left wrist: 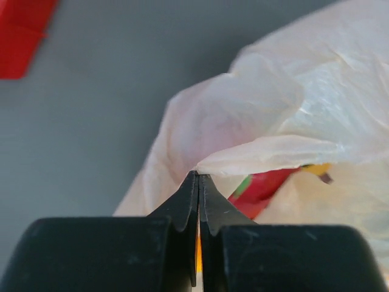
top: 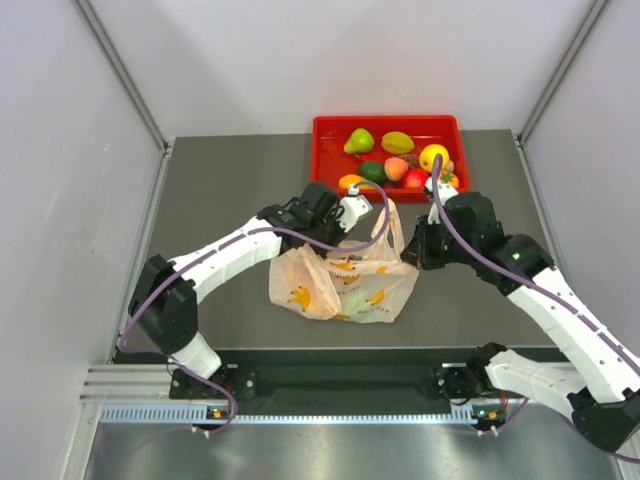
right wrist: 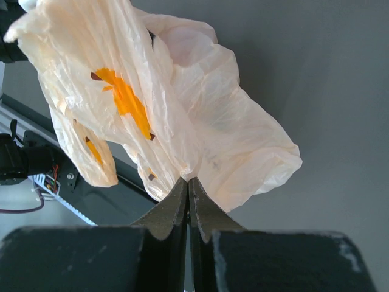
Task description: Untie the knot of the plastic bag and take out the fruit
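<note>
A: State of left hand (left wrist: 198,176)?
B: Tips pressed together, pinching a fold of the plastic bag (top: 345,280).
A: And right hand (right wrist: 188,180)?
B: Likewise pinching the bag's thin film.
A: Bag's position?
B: On the counter (top: 220,190) between both hands, just before the red tray (top: 330,130); fruit (left wrist: 262,187) shows red inside.

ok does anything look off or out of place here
Nothing stands out. The thin peach plastic bag lies crumpled on the grey table, with the left gripper and right gripper each pinching its film, jaws shut. No tear or spill shows; the loose glossy toy fruit sits in the red rectangular tray.
</note>
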Controlling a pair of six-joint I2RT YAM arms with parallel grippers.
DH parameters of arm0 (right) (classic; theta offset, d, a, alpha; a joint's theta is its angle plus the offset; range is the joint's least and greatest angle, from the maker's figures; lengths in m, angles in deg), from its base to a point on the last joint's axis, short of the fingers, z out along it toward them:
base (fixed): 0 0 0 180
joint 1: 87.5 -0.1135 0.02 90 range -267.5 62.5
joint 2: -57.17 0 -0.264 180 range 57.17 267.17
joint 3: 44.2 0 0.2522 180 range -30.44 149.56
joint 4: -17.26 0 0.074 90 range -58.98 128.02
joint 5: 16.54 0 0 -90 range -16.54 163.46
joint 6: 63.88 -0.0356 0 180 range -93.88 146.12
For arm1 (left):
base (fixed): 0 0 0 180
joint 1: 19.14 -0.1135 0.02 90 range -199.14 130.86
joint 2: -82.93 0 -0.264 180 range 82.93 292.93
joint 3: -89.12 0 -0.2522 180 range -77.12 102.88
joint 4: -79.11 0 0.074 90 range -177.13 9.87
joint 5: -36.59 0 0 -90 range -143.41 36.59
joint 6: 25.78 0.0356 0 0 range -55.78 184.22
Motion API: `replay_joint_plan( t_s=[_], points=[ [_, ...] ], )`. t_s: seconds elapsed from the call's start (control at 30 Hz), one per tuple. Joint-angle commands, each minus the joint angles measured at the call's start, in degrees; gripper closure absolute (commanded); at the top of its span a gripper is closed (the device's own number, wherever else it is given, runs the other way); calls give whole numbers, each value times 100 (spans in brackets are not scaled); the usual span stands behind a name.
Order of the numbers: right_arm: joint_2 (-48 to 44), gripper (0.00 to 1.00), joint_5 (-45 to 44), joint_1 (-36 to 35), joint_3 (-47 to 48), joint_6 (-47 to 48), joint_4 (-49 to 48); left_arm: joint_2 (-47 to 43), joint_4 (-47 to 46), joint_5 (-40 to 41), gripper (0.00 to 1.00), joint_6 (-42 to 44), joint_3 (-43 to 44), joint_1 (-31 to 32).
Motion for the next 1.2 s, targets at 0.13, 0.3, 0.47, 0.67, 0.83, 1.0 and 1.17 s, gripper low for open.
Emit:
replay_joint_plan(
  t_s=[0.13, 0.3, 0.47, 0.67, 0.83, 1.0, 1.17],
  points=[
    [-154, 100, -122, 100, -82, -65, -104, -672, -609, 1571, 100, -91, 641, -5],
    [-128, 100, -245, 118, -91, -91, -130, -840, -574, 2063, 100, -12, 1063, -22],
    [-66, 96, -447, 144, -143, -153, -130, -884, -364, 2363, 100, 129, 1616, -58],
    [136, 96, -623, 206, -196, -267, -235, -1068, -231, 2207, 100, 295, 2303, -58],
    [180, 95, -474, 214, -249, -267, -376, -945, 383, 995, 94, 419, 2119, -49],
    [136, 92, -342, 223, -310, -223, -376, -849, 622, 174, 46, 288, 1575, -58],
    [75, 91, -289, 223, -354, -206, -315, -805, 419, 52, 1, 32, 1573, -154]
  ],
)
